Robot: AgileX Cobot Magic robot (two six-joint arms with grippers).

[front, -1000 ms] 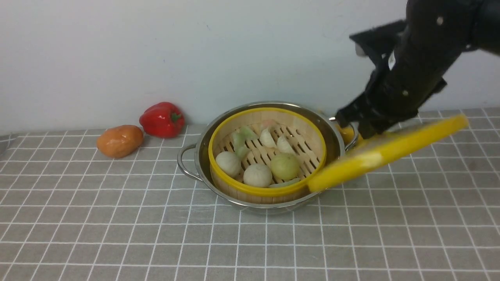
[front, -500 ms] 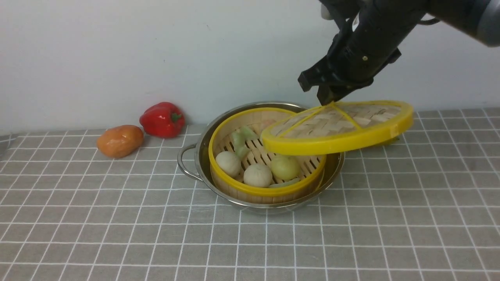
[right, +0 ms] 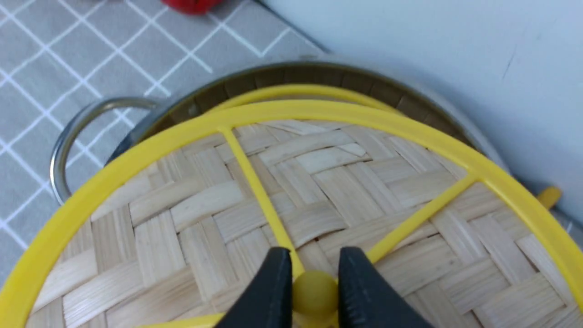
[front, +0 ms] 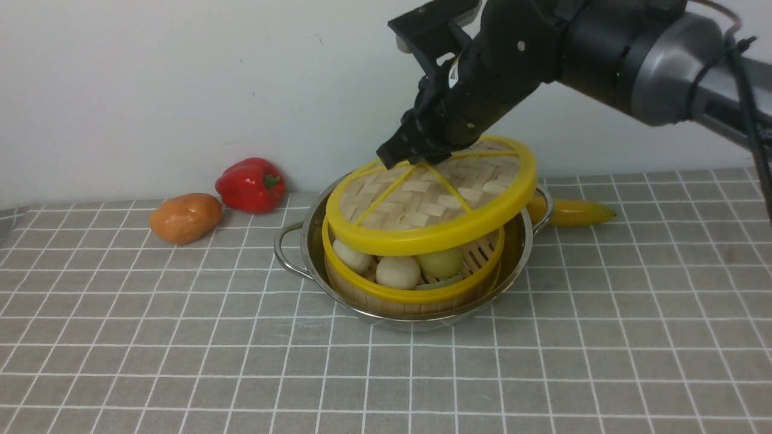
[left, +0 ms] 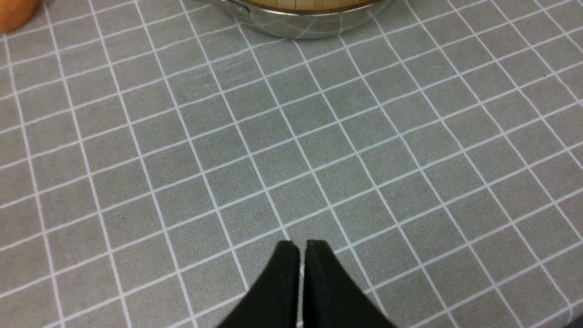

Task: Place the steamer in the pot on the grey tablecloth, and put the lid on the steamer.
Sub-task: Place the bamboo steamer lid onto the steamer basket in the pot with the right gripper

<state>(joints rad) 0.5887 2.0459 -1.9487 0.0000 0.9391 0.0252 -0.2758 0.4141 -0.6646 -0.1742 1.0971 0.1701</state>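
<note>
The left gripper [left: 301, 249], jaws pressed together and empty, hangs over the grey grid-lined tablecloth [left: 328, 136] near the wide shiny steel pot [front: 309, 238]. In the pot sits the round yellow-rimmed bamboo steamer [front: 416, 295]. Over the pot tilts the flat woven bamboo lid [front: 422, 205], its yellow hub clamped between the jaws of the right gripper [right: 314, 266].

The front view faces the pot [front: 310, 241] from the robot's side, slightly above, at middle range. The left wrist view looks down on the grey tablecloth [left: 319, 159] before the pot, catching only its near wall. The right wrist view sits close above the pot, over the lid [right: 319, 182]. All three views share the pot.
</note>
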